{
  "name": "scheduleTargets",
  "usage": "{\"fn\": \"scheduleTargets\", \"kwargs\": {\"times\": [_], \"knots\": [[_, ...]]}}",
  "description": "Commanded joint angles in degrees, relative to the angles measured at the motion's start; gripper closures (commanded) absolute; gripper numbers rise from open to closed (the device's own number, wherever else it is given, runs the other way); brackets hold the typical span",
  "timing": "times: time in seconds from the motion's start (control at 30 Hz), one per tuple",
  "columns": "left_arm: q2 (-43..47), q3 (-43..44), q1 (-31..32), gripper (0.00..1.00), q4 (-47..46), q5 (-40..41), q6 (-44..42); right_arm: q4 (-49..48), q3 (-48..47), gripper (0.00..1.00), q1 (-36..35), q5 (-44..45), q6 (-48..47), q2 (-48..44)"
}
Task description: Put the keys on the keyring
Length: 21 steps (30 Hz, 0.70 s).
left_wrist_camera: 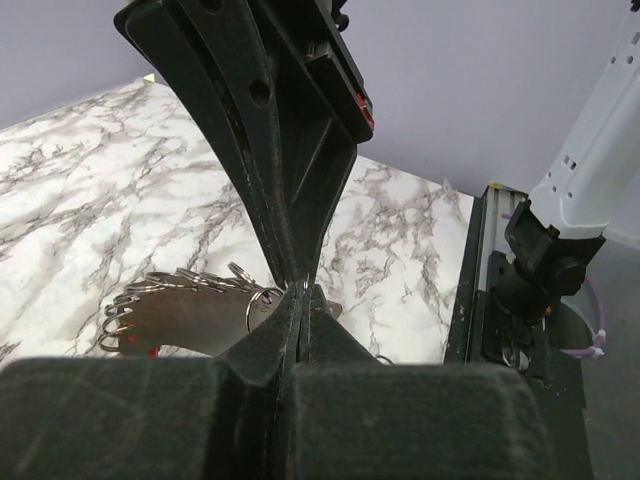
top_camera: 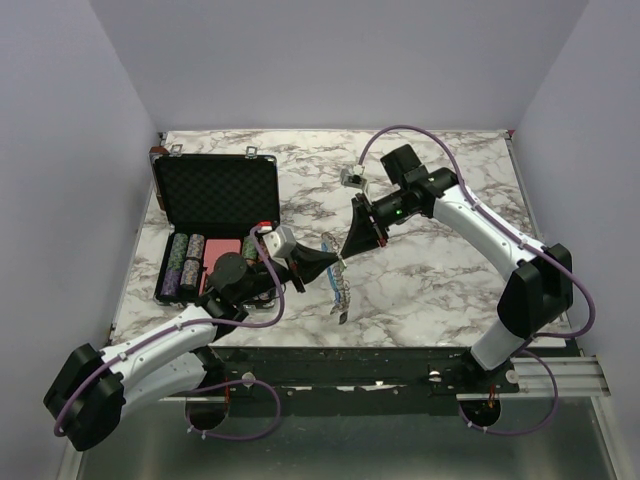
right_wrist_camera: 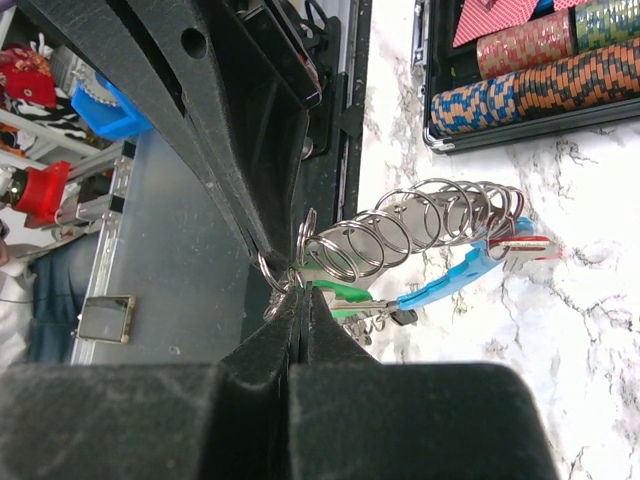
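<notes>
Marble-patterned table (top_camera: 440, 280), open black case (top_camera: 215, 190) (chips (top_camera: 185, 265) inside) at its far-left corner.

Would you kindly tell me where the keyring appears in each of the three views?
Top external: keyring at centre, right of the black case.
Left wrist: keyring lower left.
Right wrist: keyring right of centre.
Shared landmark: the marble table.

The keyring (right_wrist_camera: 405, 232) is shiny bare metal wire with a glossy blue plastic segment. The table (top_camera: 450, 275) looks smooth and marble-patterned.
</notes>
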<state>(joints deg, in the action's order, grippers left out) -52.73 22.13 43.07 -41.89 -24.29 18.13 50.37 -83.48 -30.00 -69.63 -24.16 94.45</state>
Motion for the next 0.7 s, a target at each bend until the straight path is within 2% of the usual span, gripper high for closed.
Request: {"fn": "scheduleTargets", "kwargs": {"times": [0.0, 0.67], "knots": [[0.17, 2.83, 0.00, 1.00, 1.02, -3.65, -2.57, -0.71, -1.24, 1.00, 0.03, 0.37, 0.08, -1.47], [3.07, 2.83, -1.85, 1.00, 7.96, -1.90, -7.06, 3.95, -1.77, 1.00, 0.91, -2.89, -4.67, -1.99]]}}
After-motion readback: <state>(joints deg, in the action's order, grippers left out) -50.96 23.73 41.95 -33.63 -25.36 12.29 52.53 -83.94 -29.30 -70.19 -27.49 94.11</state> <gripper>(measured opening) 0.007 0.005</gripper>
